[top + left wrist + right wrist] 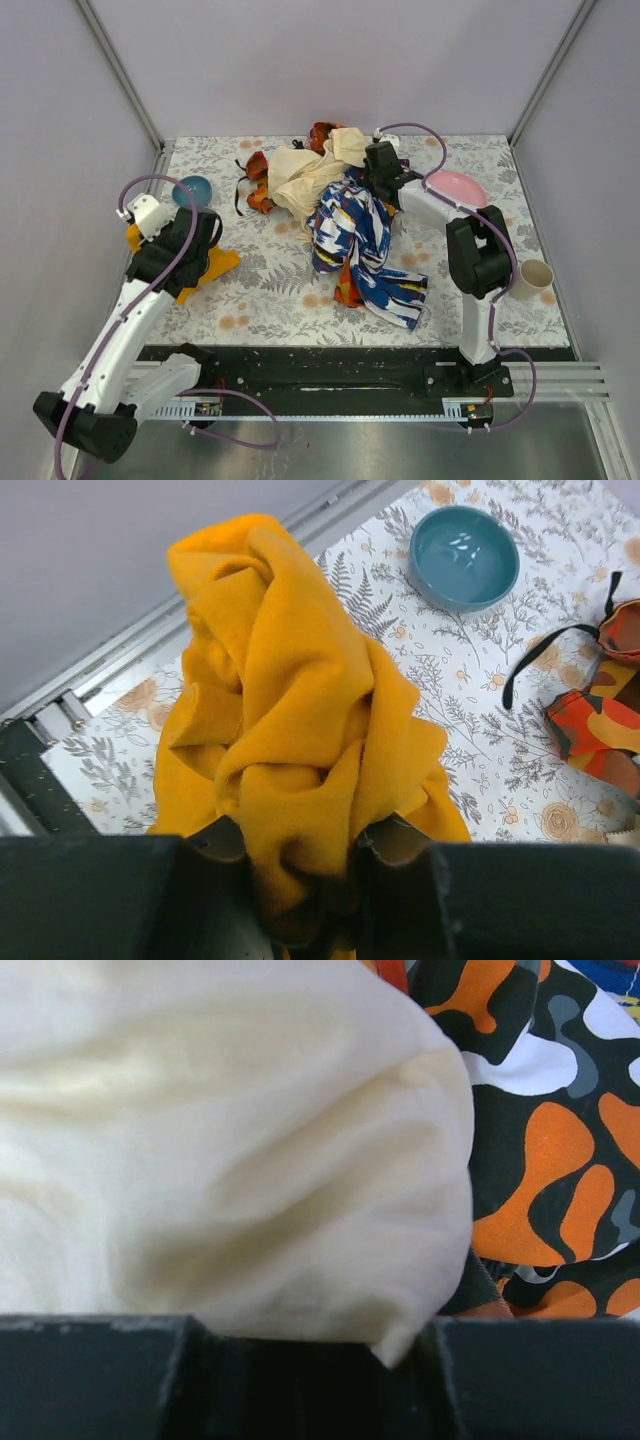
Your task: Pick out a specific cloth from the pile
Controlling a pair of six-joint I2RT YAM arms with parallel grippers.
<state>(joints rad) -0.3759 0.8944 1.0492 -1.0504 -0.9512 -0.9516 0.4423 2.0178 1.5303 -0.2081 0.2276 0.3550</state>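
The golden-orange cloth hangs bunched from my left gripper, which is shut on it. In the top view the cloth sits at the table's left side under my left gripper, apart from the pile. The pile holds a cream cloth, a blue-white streaked cloth and an orange camouflage cloth. My right gripper is at the pile's far side. In the right wrist view its jaws are closed, or nearly so, against the cream cloth, beside camouflage fabric.
A teal bowl stands just beyond my left gripper and also shows in the left wrist view. A pink bowl lies right of the pile. A beige cup stands at the right edge. Walls enclose three sides.
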